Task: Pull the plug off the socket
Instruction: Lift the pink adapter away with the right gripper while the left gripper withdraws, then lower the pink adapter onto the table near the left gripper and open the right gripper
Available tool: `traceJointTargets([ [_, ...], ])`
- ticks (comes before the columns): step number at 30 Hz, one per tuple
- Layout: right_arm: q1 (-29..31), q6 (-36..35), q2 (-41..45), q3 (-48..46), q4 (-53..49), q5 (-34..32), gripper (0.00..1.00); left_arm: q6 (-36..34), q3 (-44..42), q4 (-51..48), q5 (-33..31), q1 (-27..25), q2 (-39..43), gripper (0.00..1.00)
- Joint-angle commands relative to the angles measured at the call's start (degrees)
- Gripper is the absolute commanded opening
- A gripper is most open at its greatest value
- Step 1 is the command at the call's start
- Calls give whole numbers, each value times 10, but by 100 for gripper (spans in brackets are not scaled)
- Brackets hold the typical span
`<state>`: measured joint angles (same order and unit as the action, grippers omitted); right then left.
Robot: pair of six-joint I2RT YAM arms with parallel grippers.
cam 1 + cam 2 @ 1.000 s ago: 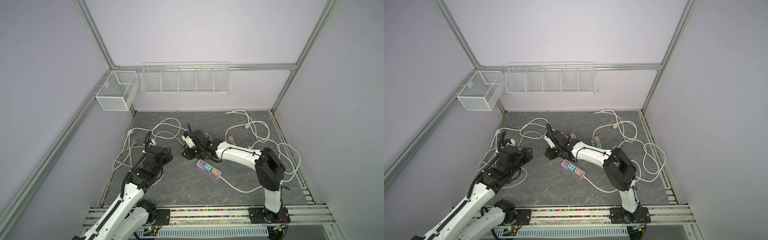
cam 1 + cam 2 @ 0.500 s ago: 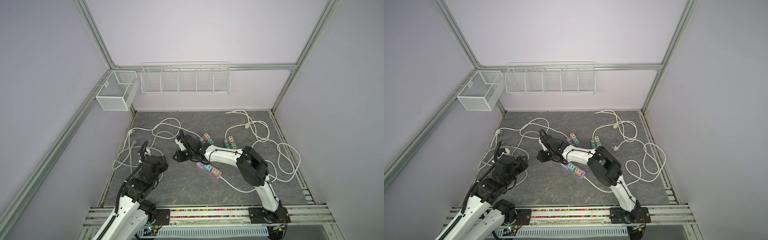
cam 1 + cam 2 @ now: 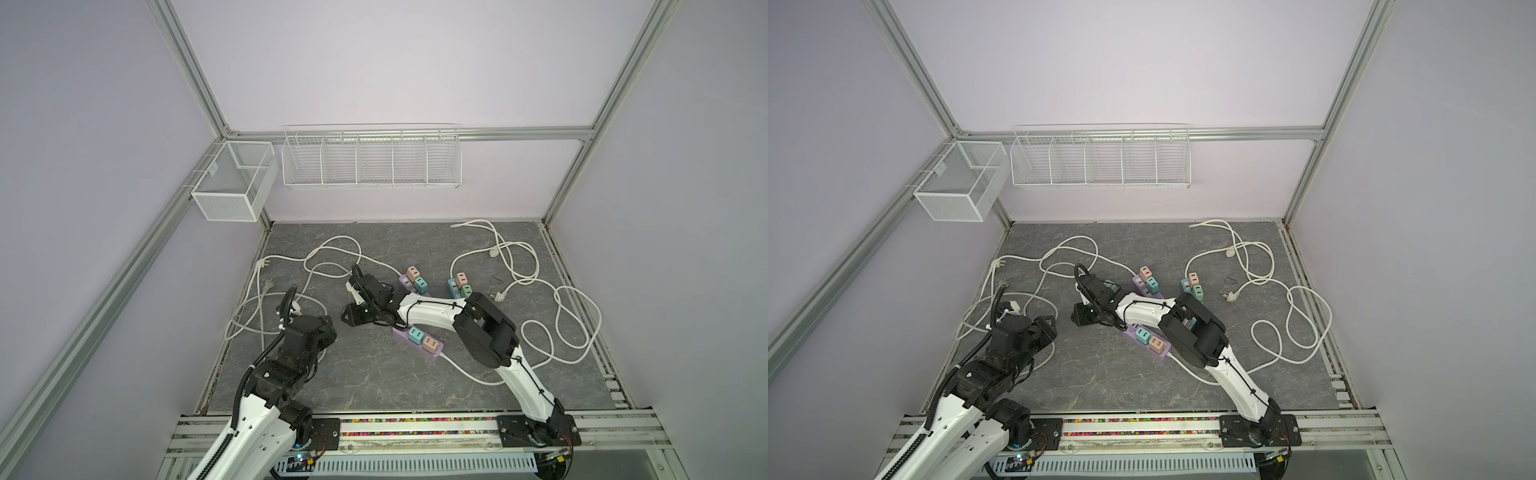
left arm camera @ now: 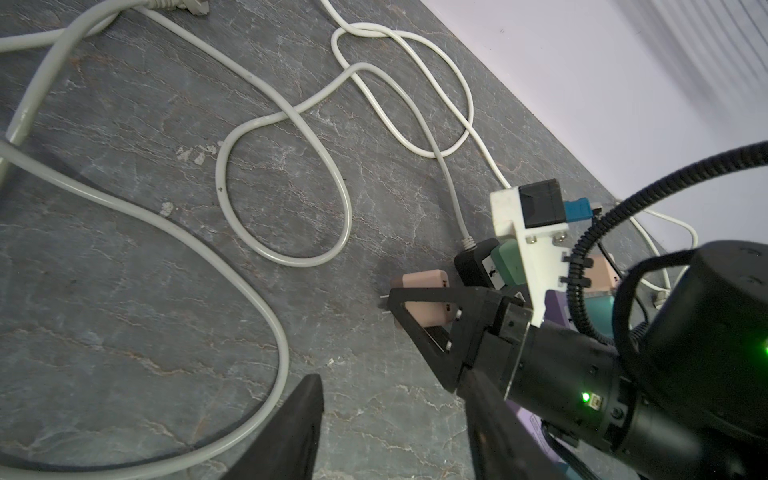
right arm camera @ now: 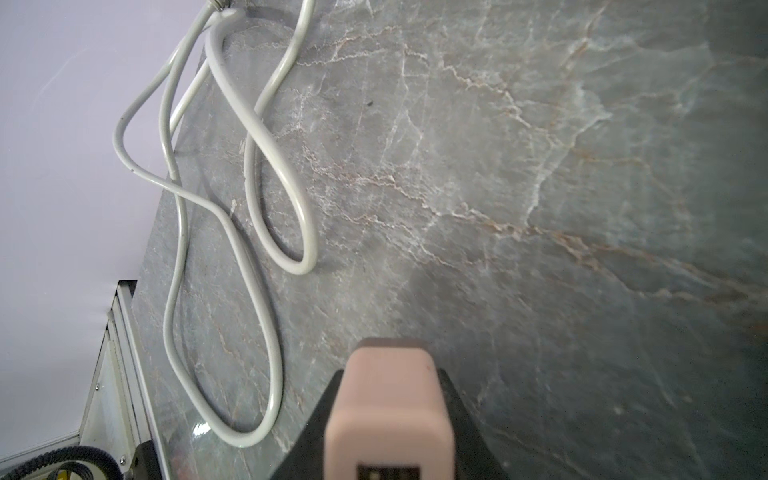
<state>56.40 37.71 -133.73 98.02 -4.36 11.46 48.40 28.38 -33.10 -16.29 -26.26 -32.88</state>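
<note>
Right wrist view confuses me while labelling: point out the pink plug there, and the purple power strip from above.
pink plug [image 5: 388, 399], right wrist view, on its broad face
purple power strip [image 3: 435, 353], a top view, on its bare near end

Mostly plastic on a stone-look top.
I see the tabletop [image 5: 540, 166] as grey, veined, smooth, slightly glossy; cords [image 5: 299, 266] smooth white plastic with a sheen; plug [image 5: 386, 399] matt pink plastic; baskets [image 3: 370, 166] white-coated wire; frame rails [image 3: 519, 134] dull brushed metal.
</note>
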Motion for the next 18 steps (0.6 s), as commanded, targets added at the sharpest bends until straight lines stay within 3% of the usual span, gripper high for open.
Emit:
traceJointTargets([
  [1,3,8,-13,16,12,4,33,6,-6,-3,-8,2,2,57],
  [11,5,1,-16,7,9,4,40,-4,0,10,-18,2,-12,59],
  [18,5,-25,9,-11,-9,-14,52,-5,3,5,-18,2,-12,60],
])
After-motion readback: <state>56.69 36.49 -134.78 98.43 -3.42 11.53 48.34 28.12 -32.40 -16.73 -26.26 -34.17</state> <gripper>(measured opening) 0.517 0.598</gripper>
